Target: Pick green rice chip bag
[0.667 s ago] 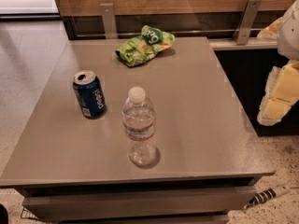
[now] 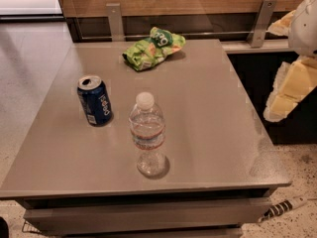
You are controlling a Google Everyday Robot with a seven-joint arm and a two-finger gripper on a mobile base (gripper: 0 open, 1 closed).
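The green rice chip bag lies crumpled near the far edge of the grey table, its darker green end pointing to the right. My gripper hangs at the right edge of the view, beyond the table's right side and well to the right of the bag. Its pale yellow fingers stand apart with nothing between them. Most of the arm is cut off by the frame.
A blue Pepsi can stands upright at the table's left. A clear water bottle stands upright near the front middle. A wooden panel with metal brackets runs behind the table. A cable lies on the floor at the front right.
The gripper has shifted slightly at the right edge of the view. The bag, can and bottle have not moved.
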